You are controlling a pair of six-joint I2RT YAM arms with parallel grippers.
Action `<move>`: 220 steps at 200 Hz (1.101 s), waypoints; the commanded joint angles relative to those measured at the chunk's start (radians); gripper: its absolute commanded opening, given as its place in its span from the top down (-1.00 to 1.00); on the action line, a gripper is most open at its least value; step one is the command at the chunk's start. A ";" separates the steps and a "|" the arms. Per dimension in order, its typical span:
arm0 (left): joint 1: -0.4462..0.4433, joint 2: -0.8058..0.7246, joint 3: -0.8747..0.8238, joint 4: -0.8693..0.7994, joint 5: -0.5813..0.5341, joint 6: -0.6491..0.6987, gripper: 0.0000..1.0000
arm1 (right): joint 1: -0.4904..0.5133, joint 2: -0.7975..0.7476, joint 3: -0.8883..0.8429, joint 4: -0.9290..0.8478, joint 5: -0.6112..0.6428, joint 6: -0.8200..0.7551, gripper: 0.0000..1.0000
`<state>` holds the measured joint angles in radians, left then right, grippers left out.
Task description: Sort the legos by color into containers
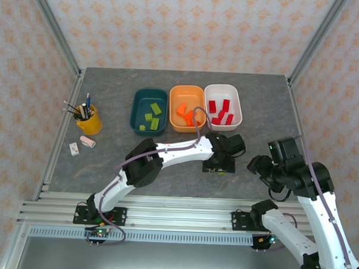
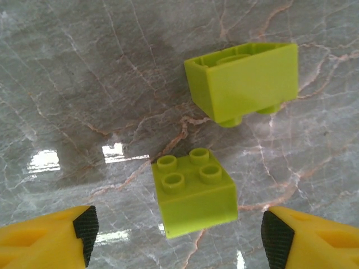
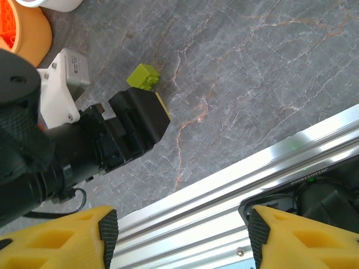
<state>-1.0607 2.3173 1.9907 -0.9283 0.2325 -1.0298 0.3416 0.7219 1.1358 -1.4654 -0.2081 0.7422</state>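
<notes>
Two lime green legos lie on the grey marble table. One lego [image 2: 193, 190] sits studs up between my open left gripper's [image 2: 179, 235] fingers, untouched by the pads. The other lego [image 2: 245, 81] lies upside down just beyond it. From above, my left gripper [image 1: 218, 165] hangs in front of the white tub [image 1: 236, 101] of red legos. The orange tub [image 1: 175, 95] holds orange legos and the teal tub [image 1: 139, 103] green ones. My right gripper [image 3: 183, 235] is open and empty over the table behind the front rail; a lime lego [image 3: 143, 76] peeks past the left gripper there.
A yellow cup with pens [image 1: 89, 120] and two small erasers [image 1: 87, 142] stand at the left. An aluminium rail [image 1: 164, 211] runs along the table's near edge. Patterned walls close in the back and sides.
</notes>
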 commanded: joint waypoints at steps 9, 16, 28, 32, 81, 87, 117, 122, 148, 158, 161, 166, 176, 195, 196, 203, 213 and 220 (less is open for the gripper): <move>-0.004 0.056 0.072 -0.047 -0.021 -0.026 -0.46 | 0.004 -0.054 -0.023 -0.064 -0.013 0.020 -0.27; -0.004 0.064 0.080 -0.050 -0.022 -0.027 -0.41 | 0.004 -0.064 -0.027 -0.069 -0.013 0.022 -0.27; -0.006 0.070 0.083 -0.047 -0.024 -0.030 -0.32 | 0.005 -0.076 -0.030 -0.076 -0.013 0.025 -0.26; -0.006 0.072 0.083 -0.047 -0.025 -0.032 -0.29 | 0.004 -0.079 -0.030 -0.077 -0.013 0.025 -0.26; -0.010 0.085 0.084 -0.045 -0.045 -0.036 0.02 | 0.004 -0.084 -0.019 -0.076 -0.008 0.027 -0.25; -0.011 0.086 0.087 -0.045 -0.048 -0.033 0.06 | 0.004 -0.084 -0.019 -0.074 -0.009 0.026 -0.25; -0.011 0.085 0.091 -0.047 -0.069 -0.023 0.31 | 0.005 -0.087 -0.027 -0.072 -0.017 0.024 -0.24; -0.011 0.084 0.091 -0.046 -0.072 -0.021 0.34 | 0.004 -0.088 -0.027 -0.072 -0.019 0.025 -0.24; -0.012 0.052 0.087 -0.064 -0.101 -0.011 0.41 | 0.004 -0.088 -0.024 -0.067 -0.023 0.022 -0.24; -0.011 0.027 0.086 -0.080 -0.120 -0.004 0.41 | 0.004 -0.087 -0.021 -0.059 -0.024 0.017 -0.24; -0.012 0.019 0.086 -0.085 -0.127 -0.001 0.41 | 0.004 -0.087 -0.021 -0.057 -0.025 0.015 -0.24; -0.010 0.004 0.086 -0.094 -0.137 0.004 0.41 | 0.005 -0.087 -0.021 -0.051 -0.027 0.013 -0.24; -0.002 -0.031 0.081 -0.107 -0.149 0.012 0.41 | 0.004 -0.084 -0.023 -0.025 -0.043 0.002 -0.24; 0.035 -0.111 0.038 -0.129 -0.158 0.017 0.41 | 0.004 -0.082 -0.041 0.079 -0.119 -0.007 -0.24; 0.038 -0.116 0.034 -0.129 -0.159 0.017 0.41 | 0.005 -0.082 -0.043 0.086 -0.124 -0.006 -0.24; 0.058 -0.154 0.003 -0.127 -0.164 0.019 0.41 | 0.004 -0.081 -0.052 0.134 -0.153 0.000 -0.24; 0.090 -0.212 -0.045 -0.120 -0.172 0.023 0.41 | 0.004 -0.077 -0.066 0.199 -0.184 0.008 -0.24; 0.116 -0.249 -0.075 -0.120 -0.175 0.030 0.41 | 0.004 -0.068 -0.073 0.243 -0.196 0.011 -0.24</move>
<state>-1.0321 2.2543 1.9808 -0.9951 0.1329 -1.0222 0.3416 0.6437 1.0931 -1.3949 -0.3168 0.7513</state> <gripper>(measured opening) 0.342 0.621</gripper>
